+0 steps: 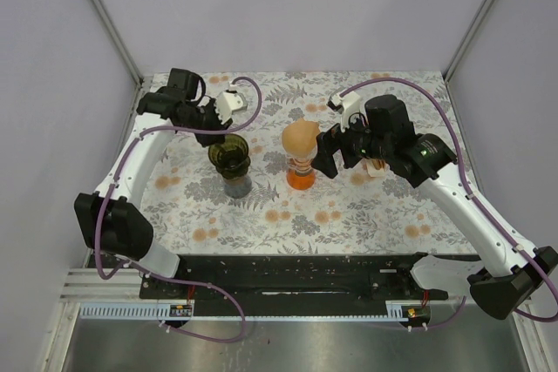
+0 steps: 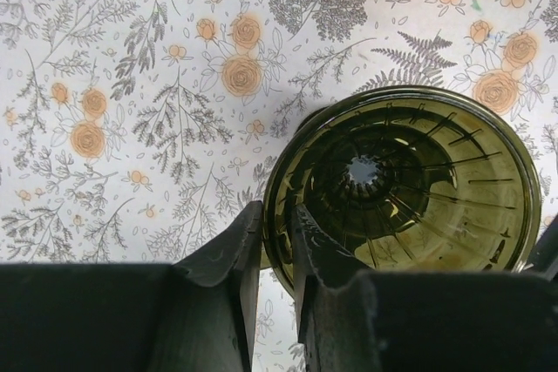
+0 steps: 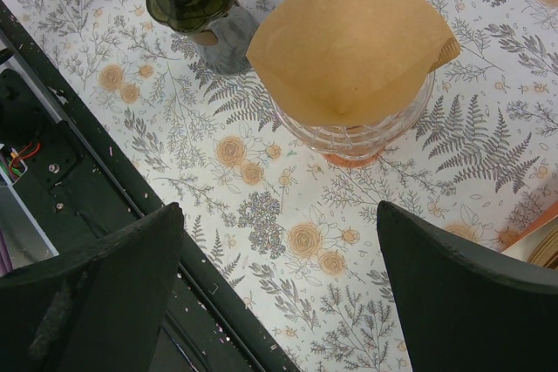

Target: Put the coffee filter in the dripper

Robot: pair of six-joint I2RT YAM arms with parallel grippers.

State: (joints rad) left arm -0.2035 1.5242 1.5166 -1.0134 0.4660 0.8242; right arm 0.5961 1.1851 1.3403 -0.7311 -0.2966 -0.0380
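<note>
Most of one dripper [image 3: 353,135] hides under the coffee filter [image 3: 349,41]

I counted two drippers: one green dripper [image 1: 228,154] on the left and one clear dripper [image 3: 366,132] on the right. There were several filters [image 3: 349,41], of brown paper. There were two bases: one grey base [image 1: 236,186] on the left and one orange base [image 1: 300,180] on the right. I had two arms, a left arm [image 1: 144,150] and a right arm [image 1: 462,198], and two grippers, my left gripper [image 2: 277,224] and my right gripper [image 3: 279,211]. One floral cloth [image 1: 366,215] lay there.
</note>
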